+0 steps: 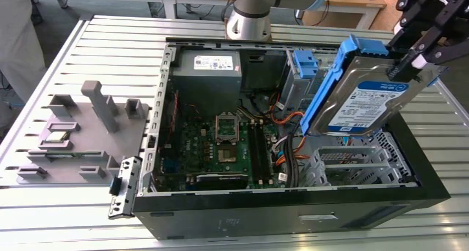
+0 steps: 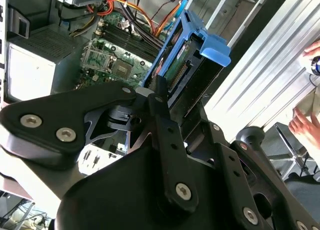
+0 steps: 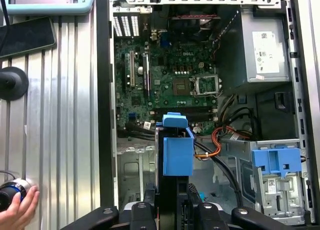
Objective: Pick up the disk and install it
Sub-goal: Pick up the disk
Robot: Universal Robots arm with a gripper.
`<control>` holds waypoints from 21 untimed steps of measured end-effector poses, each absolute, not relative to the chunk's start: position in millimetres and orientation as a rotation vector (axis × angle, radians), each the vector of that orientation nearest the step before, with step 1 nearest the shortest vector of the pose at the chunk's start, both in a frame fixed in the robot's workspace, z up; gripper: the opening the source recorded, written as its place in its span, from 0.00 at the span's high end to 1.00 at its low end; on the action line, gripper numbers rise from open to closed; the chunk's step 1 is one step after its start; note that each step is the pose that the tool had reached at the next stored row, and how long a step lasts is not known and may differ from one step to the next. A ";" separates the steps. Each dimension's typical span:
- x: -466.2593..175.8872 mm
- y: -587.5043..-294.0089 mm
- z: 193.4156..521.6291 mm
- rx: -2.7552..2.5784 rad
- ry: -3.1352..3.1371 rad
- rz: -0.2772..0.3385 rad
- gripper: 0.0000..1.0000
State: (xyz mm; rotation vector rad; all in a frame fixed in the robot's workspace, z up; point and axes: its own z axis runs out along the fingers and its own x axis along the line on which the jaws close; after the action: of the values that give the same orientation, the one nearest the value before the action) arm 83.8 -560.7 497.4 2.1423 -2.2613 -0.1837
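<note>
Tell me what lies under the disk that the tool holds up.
Under the disk, gripped by the tool, is the open computer case with its metal drive cage. In the first wrist view the disk hides part of that cage.

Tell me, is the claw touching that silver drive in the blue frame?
Touching. In the exterior view the claw grips the disk at its top corner, holding it above the open computer case.

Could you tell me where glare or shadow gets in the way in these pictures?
In the exterior view, a soft sheen lies on the disk held by the gripper; in the second wrist view, the table is washed out white behind the dark gripper; in the first wrist view, the computer case is evenly lit inside.
</note>
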 end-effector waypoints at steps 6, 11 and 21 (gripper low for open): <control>95.3 -562.9 496.6 2.143 -2.261 -0.184 0.65; 103.2 -565.1 496.1 2.143 -2.261 -0.184 0.65; 104.2 -567.2 496.0 2.143 -2.261 -0.184 0.65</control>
State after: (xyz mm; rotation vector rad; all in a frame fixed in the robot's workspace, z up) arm 104.2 -567.2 496.0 2.1430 -2.2607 -0.1838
